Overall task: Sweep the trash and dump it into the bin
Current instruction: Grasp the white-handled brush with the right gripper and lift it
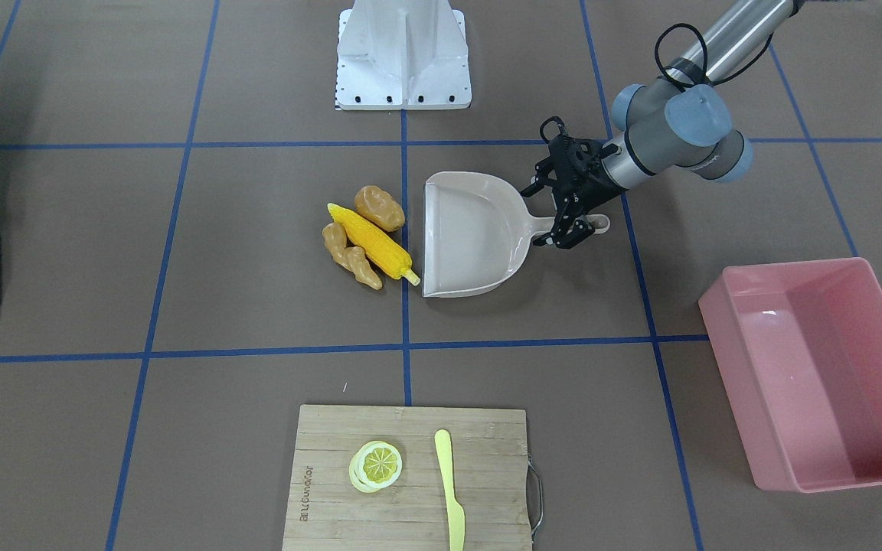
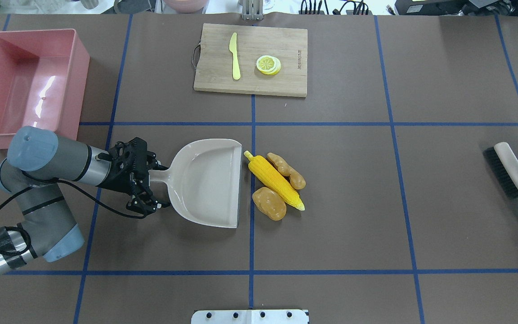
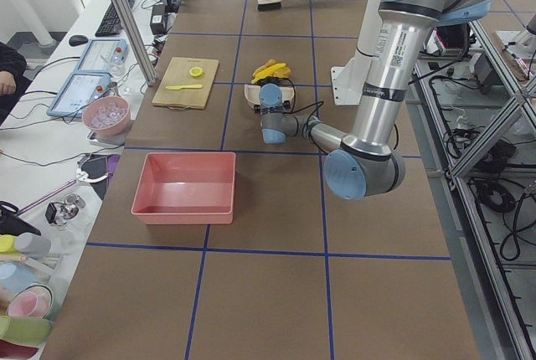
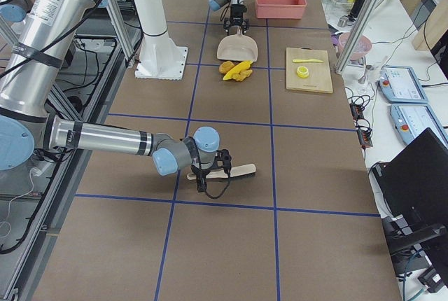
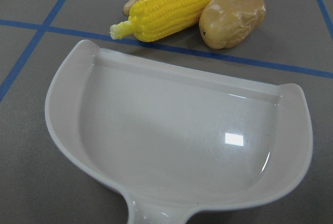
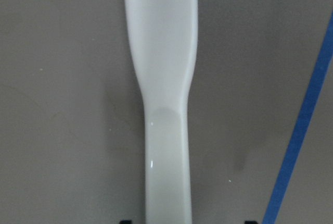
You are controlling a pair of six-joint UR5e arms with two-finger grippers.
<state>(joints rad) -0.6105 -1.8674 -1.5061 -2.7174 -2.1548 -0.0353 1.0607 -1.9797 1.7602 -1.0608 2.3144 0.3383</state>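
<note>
The trash lies in a tight group just off the open mouth of the beige dustpan (image 2: 209, 180): a yellow corn cob (image 2: 274, 181), a tan ginger root (image 2: 288, 171) and a brown-orange potato (image 2: 269, 203). My left gripper (image 2: 154, 185) is open, its fingers either side of the dustpan's handle (image 2: 160, 173). The pink bin (image 2: 29, 31) stands empty at the table's far left. My right gripper (image 6: 187, 222) is open, straddling the white handle of a brush (image 2: 508, 171) that lies on the table at the right edge.
A wooden cutting board (image 2: 286, 81) at the far middle carries a lemon slice (image 2: 268, 64) and a yellow knife (image 2: 234, 63). The robot's white base (image 1: 403, 53) sits at the near middle edge. Blue tape lines cross the brown table.
</note>
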